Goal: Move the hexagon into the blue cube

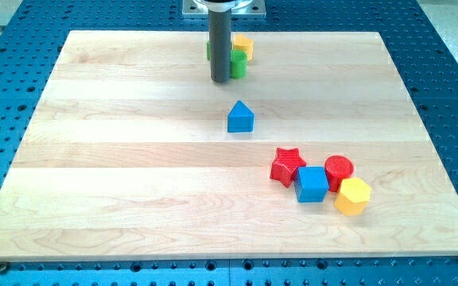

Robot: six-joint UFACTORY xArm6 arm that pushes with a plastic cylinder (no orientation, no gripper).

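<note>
The yellow hexagon (353,196) lies at the view's lower right, touching the lower right side of the blue cube (312,184). A red star (288,166) touches the cube's left side and a red cylinder (339,171) its upper right. My tip (220,80) is near the view's top centre, far from that cluster. It stands just left of a green block (238,64) and a yellow block (243,46). The rod hides part of the green block.
A blue house-shaped block (241,117) sits alone near the board's centre, below my tip. The wooden board (118,175) lies on a blue perforated table (444,71).
</note>
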